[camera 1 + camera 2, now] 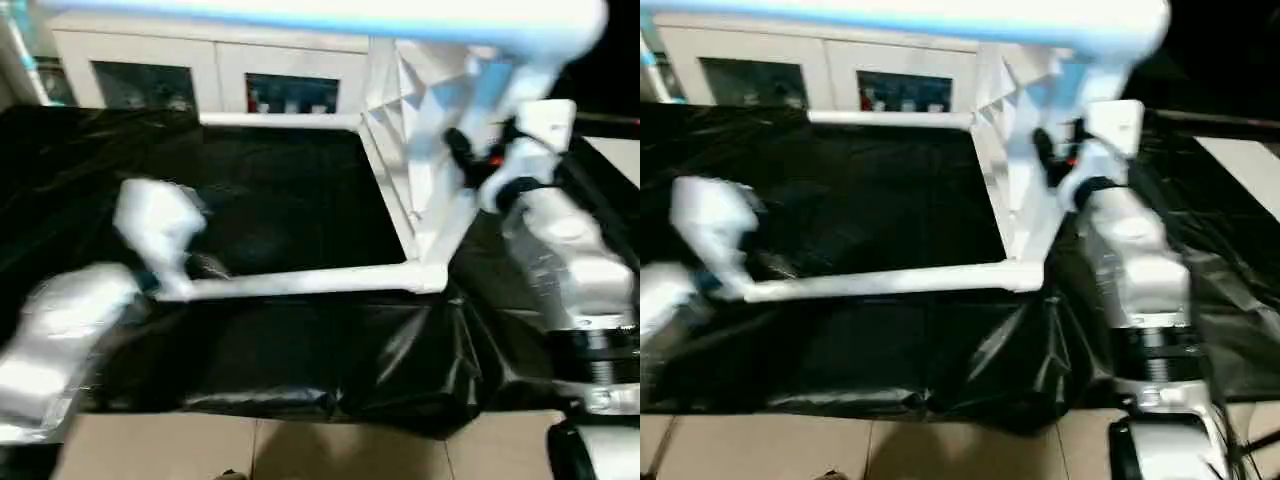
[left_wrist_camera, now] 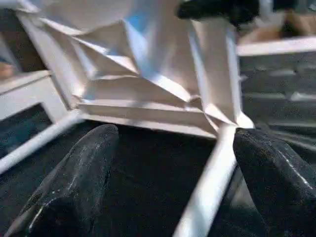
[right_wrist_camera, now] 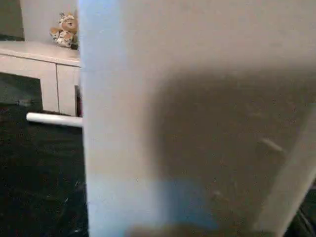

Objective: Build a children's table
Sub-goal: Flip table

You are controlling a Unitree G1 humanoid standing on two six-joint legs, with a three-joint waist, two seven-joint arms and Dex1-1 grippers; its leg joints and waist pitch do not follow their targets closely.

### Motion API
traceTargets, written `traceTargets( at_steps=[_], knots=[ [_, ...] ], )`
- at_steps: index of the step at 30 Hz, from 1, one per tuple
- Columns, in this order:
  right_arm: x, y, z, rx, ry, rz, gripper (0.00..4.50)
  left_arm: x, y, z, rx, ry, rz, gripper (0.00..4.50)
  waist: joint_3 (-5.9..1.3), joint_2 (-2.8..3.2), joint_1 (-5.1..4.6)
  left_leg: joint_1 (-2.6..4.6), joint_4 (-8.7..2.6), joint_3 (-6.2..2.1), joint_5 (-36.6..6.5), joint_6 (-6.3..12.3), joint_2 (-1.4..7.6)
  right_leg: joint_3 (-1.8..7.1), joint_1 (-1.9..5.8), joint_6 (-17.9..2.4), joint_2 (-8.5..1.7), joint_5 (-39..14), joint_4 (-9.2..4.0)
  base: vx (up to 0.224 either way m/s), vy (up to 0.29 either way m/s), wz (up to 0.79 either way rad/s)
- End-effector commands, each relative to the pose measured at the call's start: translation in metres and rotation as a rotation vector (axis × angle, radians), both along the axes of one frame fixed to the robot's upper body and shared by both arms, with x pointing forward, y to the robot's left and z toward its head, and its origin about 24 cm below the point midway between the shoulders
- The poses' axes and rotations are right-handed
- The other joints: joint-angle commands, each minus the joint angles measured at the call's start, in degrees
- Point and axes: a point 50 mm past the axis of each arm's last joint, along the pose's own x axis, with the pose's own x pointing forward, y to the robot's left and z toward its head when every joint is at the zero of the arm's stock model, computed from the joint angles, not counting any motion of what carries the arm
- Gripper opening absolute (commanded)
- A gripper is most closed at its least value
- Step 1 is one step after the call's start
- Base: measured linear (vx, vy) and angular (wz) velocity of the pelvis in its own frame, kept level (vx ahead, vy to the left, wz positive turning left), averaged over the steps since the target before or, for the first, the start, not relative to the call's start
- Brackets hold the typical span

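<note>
Black sheeting covers the counter (image 1: 290,350) from edge to edge, crinkled and shiny, with pale floor tiles (image 1: 300,445) below its front edge and a white cabinet (image 1: 215,70) with glass doors along the far wall. On that cabinet, off in the distance of the right wrist view, sits a small plush toy (image 3: 63,33).

And the children's table (image 1: 420,160) is tipped up on its side on the sheeting! Its ribbed underside (image 2: 143,84) faces the left hand, and three legs are plugged in: one leg (image 1: 300,283) lies low along the sheeting, running from the corner socket out toward the left hand; a second leg (image 1: 280,121) reaches out farther back; a third leg (image 1: 320,20) juts out high overhead.

The right hand (image 1: 470,160) is up against the tabletop's edge, black fingers either side of it, half spread, and they look clamped on that edge, though the blur makes contact hard to confirm. Its wrist view is pressed close to a white panel (image 3: 197,123).

The left hand (image 2: 173,168) is spread wide, gripping nothing. The low leg's free end passes below its two black fingers (image 2: 74,177), closer to one than the other, touching neither.
</note>
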Motion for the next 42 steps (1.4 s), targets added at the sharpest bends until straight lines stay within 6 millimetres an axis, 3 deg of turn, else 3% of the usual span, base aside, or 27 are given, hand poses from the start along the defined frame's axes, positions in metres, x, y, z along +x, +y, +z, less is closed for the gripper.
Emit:
traceTargets(
  at_steps=[1, 2, 3, 4, 6, 8, 10, 11, 14, 24, 29, 31, 34, 35, 37, 38, 41, 42],
  knots=[
    [-0.002, 0.003, -0.02, -0.029, 0.066, 0.031, 1.95, 0.005, -0.004, 0.004, 0.065, -0.048, 0.004, 4.18, -2.88, 0.84, -0.38, 1.72, -4.57, 0.08, -18.8, -5.45, 0.04, 0.59, 1.03, -4.8, -0.44, -12.9, -4.04, 0.0, 0.0, 0.0],
    [-0.003, 0.008, -0.02, -0.02, 0.042, 0.074, 1.95, 0.008, -0.006, 0.007, 0.11, -0.093, 0.015, 4.18, -2.83, 0.94, -0.49, 1.82, -4.54, 0.14, -19.2, -5.23, 0.06, 0.6, 0.84, -4.9, -0.35, -12.8, -4.22, 0.0, 0.0, 0.0],
    [-0.005, 0.01, -0.021, -0.023, 0.032, 0.094, 2.51, 0.009, -0.008, 0.009, 0.135, -0.12, 0.009, 4.18, -2.87, 0.93, -0.54, 1.73, -4.52, 0.08, -19.2, -5.12, 0.07, 0.6, 1.02, -5.1, -0.42, -12.3, -4.14, 0.0, 0.0, 0.0],
    [-0.006, 0.012, -0.021, -0.024, 0.024, 0.112, 2.65, 0.01, -0.009, 0.011, 0.152, -0.141, 0.002, 4.18, -2.86, 0.9, -0.55, 1.62, -4.56, 0.03, -18.9, -4.93, 0.05, 0.57, 1.14, -5.1, -0.43, -12.2, -4.23, 0.0, 0.0, 0.0],
    [-0.01, 0.015, -0.025, -0.073, -0.017, 0.132, 2.65, 0.012, -0.015, 0.021, 0.162, -0.218, -0.026, 4.18, -2.99, 1.3, -0.69, 1.52, -4.55, -0.08, -17.7, -4.73, 0.06, 0.52, 1.32, -5.9, -0.5, -9.9, -3.98, 0.0, 0.0, 0.0],
    [-0.012, 0.014, -0.026, -0.085, -0.068, 0.112, 3.07, 0.013, -0.019, 0.028, 0.183, -0.28, -0.041, 4.18, -3.14, 1.44, -0.94, 1.43, -4.35, -0.07, -16.4, -4.71, -0.05, 0.47, 1.52, -7.1, -0.47, -7.2, -3.66, 0.0, 0.0, 0.0],
    [-0.013, 0.01, -0.027, -0.056, -0.103, 0.075, 3.07, 0.014, -0.023, 0.035, 0.185, -0.331, -0.054, 4.18, -3.19, 1.07, -1.23, 1.22, -4.2, -0.03, -15.1, -4.22, -0.1, 0.43, 1.82, -7.9, -0.43, -5.8, -3.43, 0.0, 0.0, 0.0],
    [-0.016, 0.007, -0.03, -0.025, -0.142, 0.035, 3.22, 0.013, -0.027, 0.041, 0.195, -0.387, -0.074, 4.18, -3.14, 1.54, -1.31, 1.28, -4.12, 0.08, -14.8, -3.93, -0.03, 0.54, 1.61, -8.2, -0.57, -5.3, -3.57, 0.0, 0.0, 0.0],
    [-0.024, 0.007, -0.03, -0.035, -0.245, 0.031, 3.52, 0.011, -0.034, 0.044, 0.214, -0.423, -0.109, 4.18, -3.09, 1.76, -1.12, 1.33, -4.01, 0.16, -14.5, -3.21, 0.05, 0.54, 1.66, -9.0, -0.53, -4.3, -3.47, 0.0, 0.0, 0.0],
    [-0.061, 0.01, -0.022, -0.102, -0.588, 0.044, 4.4, 0.008, -0.045, 0.037, 0.232, -0.582, -0.057, 4.18, -2.71, 1.8, -1.01, 1.27, -4.32, -0.07, -18.8, -2.22, 0.2, 0.59, 1.63, -7.6, -0.46, -9.2, -4.03, 0.0, 0.0, 0.0],
    [-0.071, 0.007, -0.015, -0.131, -0.659, 0.029, 4.46, 0.007, -0.041, 0.048, 0.185, -0.741, 0.055, 4.18, -2.74, 1.69, -1.0, 1.22, -4.32, -0.26, -19.4, -1.53, 0.21, 0.54, 1.59, -6.9, -0.43, -9.5, -4.05, 0.0, 0.0, 0.0],
    [-0.072, 0.008, -0.016, -0.149, -0.649, 0.036, 4.46, 0.006, -0.039, 0.048, 0.189, -0.753, 0.072, 4.18, -2.7, 1.46, -1.07, 1.12, -4.33, -0.28, -19.4, -1.16, 0.15, 0.52, 1.61, -6.7, -0.4, -9.9, -4.08, 0.0, 0.0, 0.0],
    [-0.072, 0.01, -0.02, -0.169, -0.629, 0.043, 4.46, 0.005, -0.038, 0.043, 0.193, -0.73, 0.066, 4.18, -2.72, 1.61, -1.03, 1.15, -4.35, -0.29, -19.4, -1.08, 0.13, 0.54, 1.46, -7.0, -0.4, -10.1, -4.07, 0.0, 0.0, 0.0],
    [-0.068, 0.011, -0.032, -0.207, -0.539, 0.025, 4.46, 0.004, -0.039, 0.034, 0.214, -0.705, 0.057, 4.18, -2.7, 1.64, -1.03, 1.19, -4.38, -0.32, -19.7, -1.0, 0.16, 0.54, 1.39, -7.2, -0.39, -10.0, -4.04, 0.0, 0.0, 0.0],
    [-0.066, 0.011, -0.038, -0.181, -0.497, 0.018, 4.46, 0.004, -0.04, 0.028, 0.218, -0.676, 0.057, 4.18, -2.64, 1.68, -1.1, 1.19, -4.45, -0.31, -19.8, -0.99, 0.11, 0.54, 1.37, -7.4, -0.29, -9.9, -4.04, 0.0, 0.0, 0.0],
    [-0.058, 0.015, -0.055, -0.126, -0.359, 0.01, 4.46, 0.006, -0.038, 0.01, 0.17, -0.527, 0.087, 4.18, -2.66, 1.84, -1.26, 1.29, -4.44, -0.31, -20.6, -1.17, 0.08, 0.57, 1.25, -7.8, -0.19, -9.8, -3.93, 0.0, 0.0, 0.0],
    [-0.053, 0.02, -0.062, -0.112, -0.29, 0.014, 4.46, 0.003, -0.038, -0.004, 0.116, -0.413, 0.083, 4.18, -2.72, 2.15, -1.13, 1.39, -4.57, -0.42, -22.1, -1.35, 0.12, 0.59, 1.05, -8.3, -0.36, -10.9, -4.11, 0.0, 0.0, 0.0],
    [-0.051, 0.022, -0.064, -0.1, -0.269, 0.015, 4.46, 0.0, -0.039, -0.009, 0.096, -0.368, 0.06, 4.18, -2.78, 1.83, -1.05, 1.21, -4.56, -0.42, -20.9, -1.41, 0.07, 0.57, 1.24, -8.7, -0.38, -9.7, -3.86, 0.0, 0.0, 0.0]
  ],
)
